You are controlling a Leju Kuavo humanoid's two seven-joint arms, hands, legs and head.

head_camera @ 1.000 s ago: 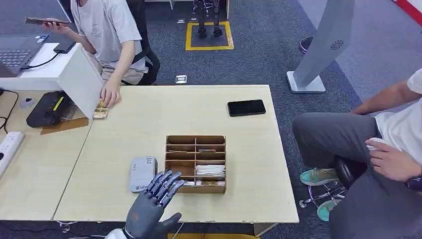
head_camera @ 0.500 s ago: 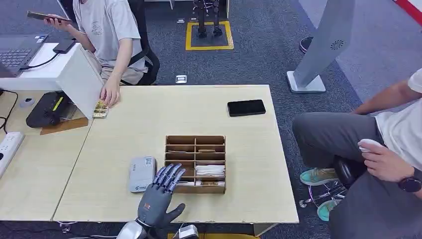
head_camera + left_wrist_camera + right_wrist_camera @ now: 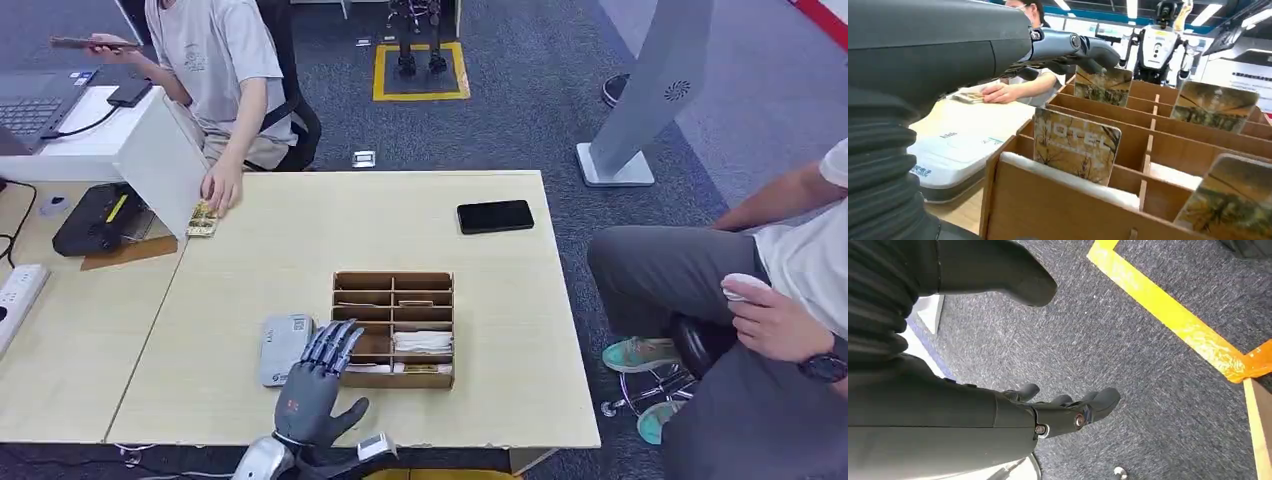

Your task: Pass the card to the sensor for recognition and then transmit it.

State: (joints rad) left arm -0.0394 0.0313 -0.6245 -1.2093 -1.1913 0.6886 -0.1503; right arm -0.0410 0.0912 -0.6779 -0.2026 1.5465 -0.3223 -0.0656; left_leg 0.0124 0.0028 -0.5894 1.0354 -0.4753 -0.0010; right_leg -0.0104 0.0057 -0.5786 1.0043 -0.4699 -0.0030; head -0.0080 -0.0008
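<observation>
On tabletop (image 3: 250, 250), nr front edge: left hand (image 3: 318, 385) w/ fingers apart, empty, over wooden organizer (image 3: 393, 328) w/ hotel cards (image 3: 1077, 146) upright in slots, grey sensor (image 3: 284, 348) just beside; right hand (image 3: 1048, 415) loosely spread, empty, above carpet.

I get bright, even overhead light and soft shadows; ceiling lights (image 3: 1131, 6) glare in my left wrist view, nearest cards blurred.

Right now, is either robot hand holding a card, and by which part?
Nothing is held. The left robot hand hovers open at the wooden card box, fingers spread; the right robot hand hangs open over the floor.
</observation>
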